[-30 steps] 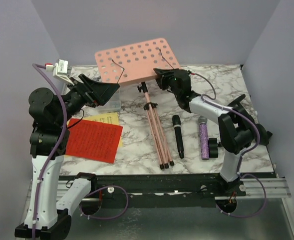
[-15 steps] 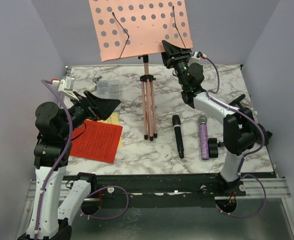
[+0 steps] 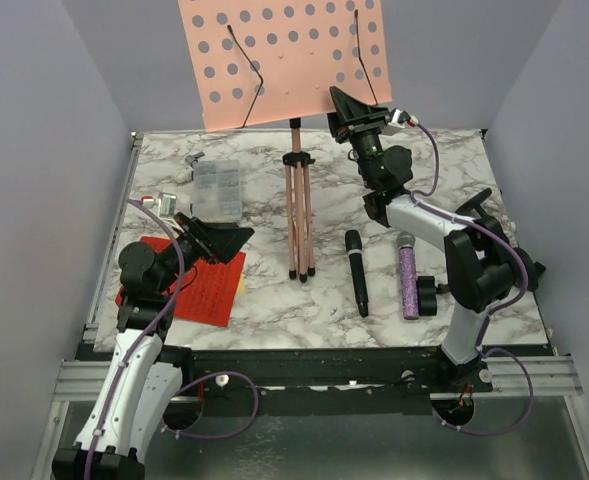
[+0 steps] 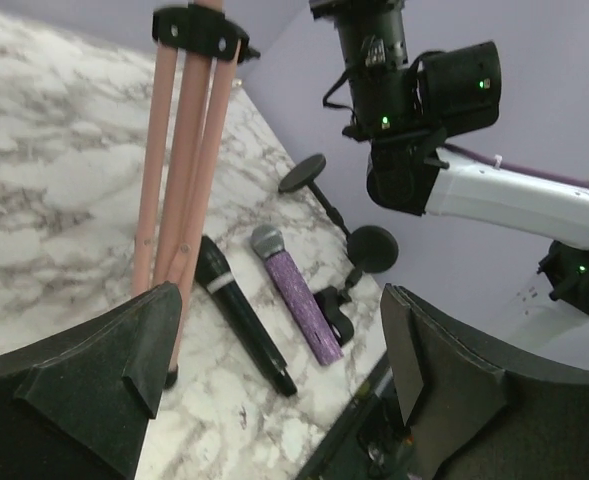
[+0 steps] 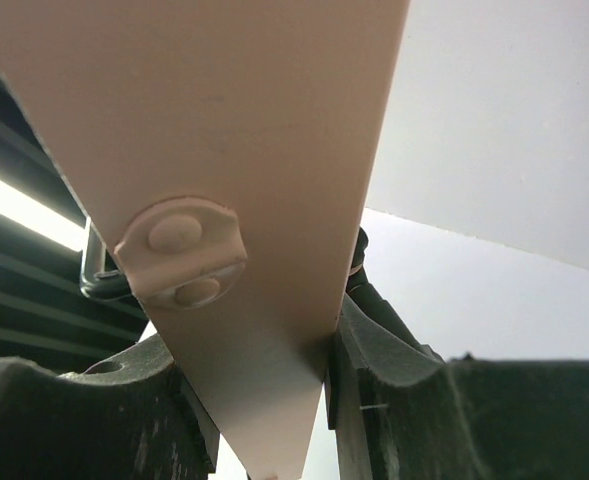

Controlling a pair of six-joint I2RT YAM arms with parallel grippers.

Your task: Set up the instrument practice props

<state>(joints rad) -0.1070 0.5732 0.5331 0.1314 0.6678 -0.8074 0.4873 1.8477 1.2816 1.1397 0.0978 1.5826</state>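
The pink perforated music rack [image 3: 284, 60] stands raised at the back, its folded tripod legs [image 3: 299, 215] resting on the table. My right gripper [image 3: 346, 102] is shut on the rack's lower right corner [image 5: 244, 200]. My left gripper [image 3: 224, 238] is open and empty above the red music sheet [image 3: 209, 285]; a sliver of the yellow sheet [image 3: 240, 284] shows beside it. The black microphone [image 3: 356, 272] and purple glitter microphone [image 3: 408, 276] lie right of the legs, also in the left wrist view [image 4: 242, 315], [image 4: 294, 305]. Two black round-based mic holders [image 4: 359, 250] lie beyond them.
A clear plastic compartment box [image 3: 218, 190] sits at the back left. Grey walls close in the back and sides. The marble table [image 3: 274, 290] ends at a black rail in front.
My right gripper lifted the rack from lying flat to upright, legs swinging down onto the table. My left arm moved almost straight down, over the red sheet.
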